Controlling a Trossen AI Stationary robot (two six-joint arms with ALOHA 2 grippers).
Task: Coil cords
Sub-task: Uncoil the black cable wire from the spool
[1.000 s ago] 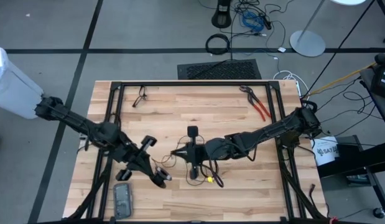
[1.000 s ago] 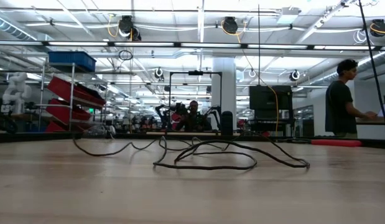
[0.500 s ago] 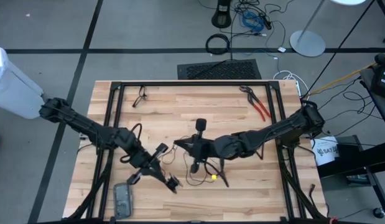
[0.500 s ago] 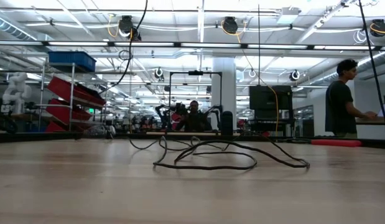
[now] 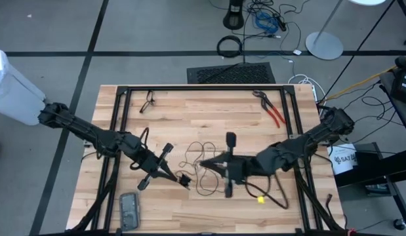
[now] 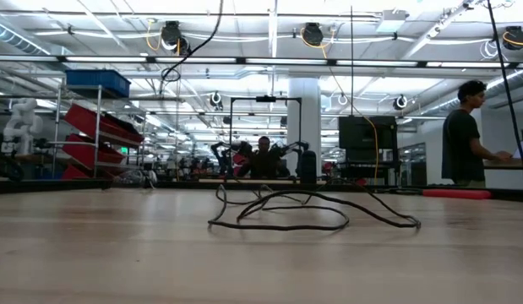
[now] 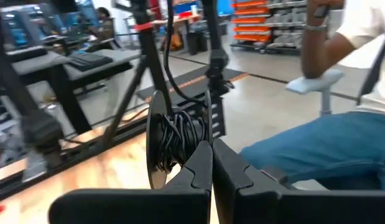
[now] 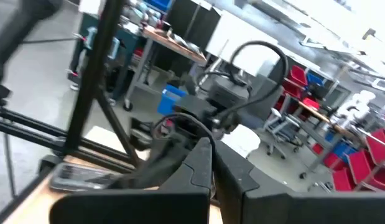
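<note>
- Our left claw and right claw, both pinched together, flank the cord, seemingly gathering its loose loops on the bench for coiling.

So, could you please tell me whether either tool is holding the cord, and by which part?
The left tool is holding the cord, by its coiled part; the right tool is shut near the cord, but its wrist view shows no clear hold on it.

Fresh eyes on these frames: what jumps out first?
The two dark arms meeting mid-table: the left gripper and right gripper sit shut, close together over the loose loops of thin black cord. Next, the red-handled pliers near the table's far right corner.
</note>
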